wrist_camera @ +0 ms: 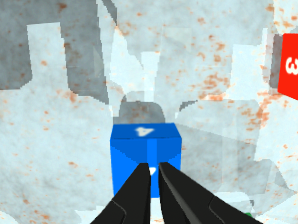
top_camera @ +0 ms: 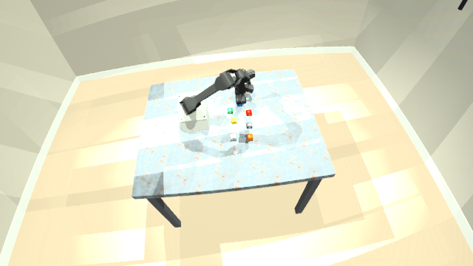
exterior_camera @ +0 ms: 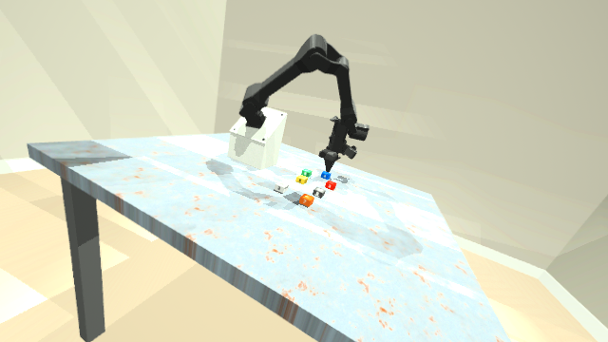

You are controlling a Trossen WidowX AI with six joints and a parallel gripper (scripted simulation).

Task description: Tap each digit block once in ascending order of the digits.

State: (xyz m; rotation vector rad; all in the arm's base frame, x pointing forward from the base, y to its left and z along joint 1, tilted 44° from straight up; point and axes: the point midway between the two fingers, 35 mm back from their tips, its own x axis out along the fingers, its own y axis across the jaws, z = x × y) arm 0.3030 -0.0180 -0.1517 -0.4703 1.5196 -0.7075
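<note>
My gripper (exterior_camera: 328, 170) (wrist_camera: 153, 171) is shut, its tips together at the blue block. The blue block (top_camera: 239, 105) (exterior_camera: 325, 176) (wrist_camera: 129, 160) shows a 4; the tips overlap its top in the wrist view, and I cannot tell whether they touch it. A red block (top_camera: 248, 112) (exterior_camera: 331, 185) (wrist_camera: 290, 65) shows a 3. A green block (top_camera: 230, 110) (exterior_camera: 307, 173), a yellow block (top_camera: 233, 120) (exterior_camera: 301, 180), a dark grey block (top_camera: 249, 125) (exterior_camera: 318, 192) and a white block (top_camera: 233, 137) (exterior_camera: 280, 188) have digits too small to read. An orange block (top_camera: 250, 137) (exterior_camera: 306, 200) seems to show a 7.
The white arm base (top_camera: 194, 122) (exterior_camera: 254, 149) stands on the table (top_camera: 222, 174) (exterior_camera: 228, 228), left of the blocks. The red and green blocks are the nearest neighbours of the blue block. Arm shadows cross the table.
</note>
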